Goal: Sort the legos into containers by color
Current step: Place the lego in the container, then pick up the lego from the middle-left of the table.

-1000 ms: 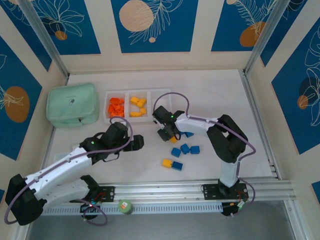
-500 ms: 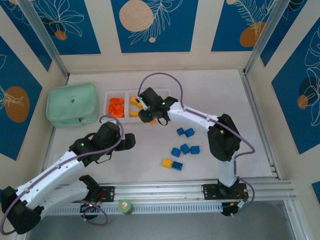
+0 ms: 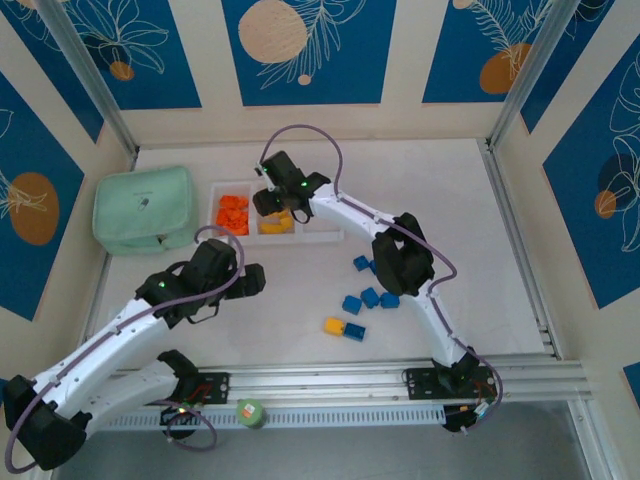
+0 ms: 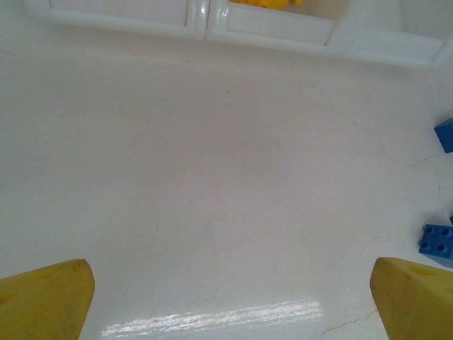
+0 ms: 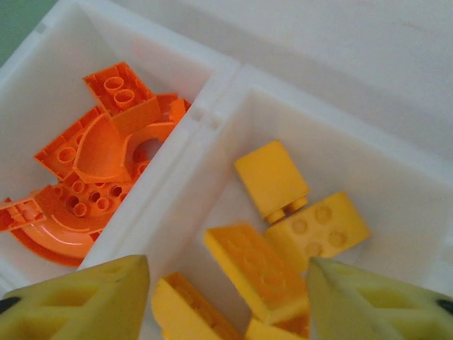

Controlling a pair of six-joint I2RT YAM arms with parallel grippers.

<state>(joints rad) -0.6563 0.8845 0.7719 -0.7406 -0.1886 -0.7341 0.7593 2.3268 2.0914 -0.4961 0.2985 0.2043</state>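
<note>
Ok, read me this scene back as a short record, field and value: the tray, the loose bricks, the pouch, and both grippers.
tray: white, compartments side by side
orange bricks: in the compartment nearest the pouch
yellow bricks: in the middle compartment
blue bricks: several, loose on the table
yellow brick: loose, touching a blue one
pouch: mint green, left of the tray in the top view
right gripper: open, over the middle compartment, holding nothing
left gripper: open, over bare table

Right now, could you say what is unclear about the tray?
Top view: the right arm covers much of the third compartment of the tray.
Left wrist view: the top edge cuts off the tray's contents.
Right wrist view: the lower edge and fingers hide some yellow bricks.
</note>
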